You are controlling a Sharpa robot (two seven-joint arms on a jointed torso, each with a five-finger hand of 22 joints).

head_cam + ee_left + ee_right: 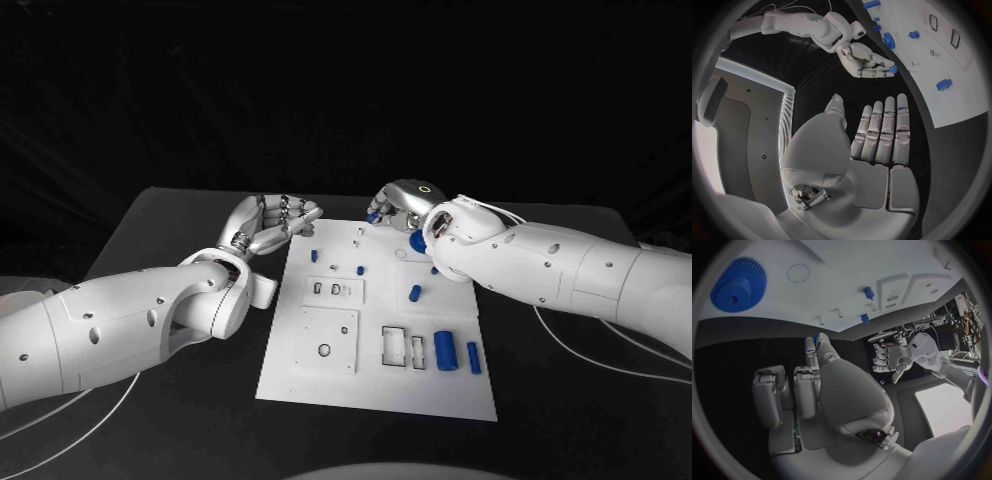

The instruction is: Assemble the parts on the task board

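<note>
In the head view the white task board (378, 345) lies in the middle of the black worktop (173, 215), long side running near to far. The left hand (274, 226) hovers just off the board's far left corner, its fingers (296, 213) curled loosely and holding nothing. The right hand (404, 208) sits over the board's far edge, pinching a small blue part (374, 215) at its fingertips. A blue gear (417, 241) lies on the board partly behind the right wrist, which blocks sight of that far right area. Small blue pegs (358, 268) stand mid-board, a short blue piece (415, 294) lies right of them, and two blue cylinders (446, 349) lie near the right edge beside rectangular slots (394, 345). In the left wrist view the left hand (873, 145) shows its fingers straight, side by side, empty, above dark worktop; beyond it the right hand (869, 62) holds the blue part (892, 69) at the board's edge. In the right wrist view the right hand (811, 385) has its fingers bent toward the board rim, a sliver of blue (815, 337) at the fingertips; the gear (739, 285) lies on the board and the left hand (891, 357) hangs well apart.
</note>
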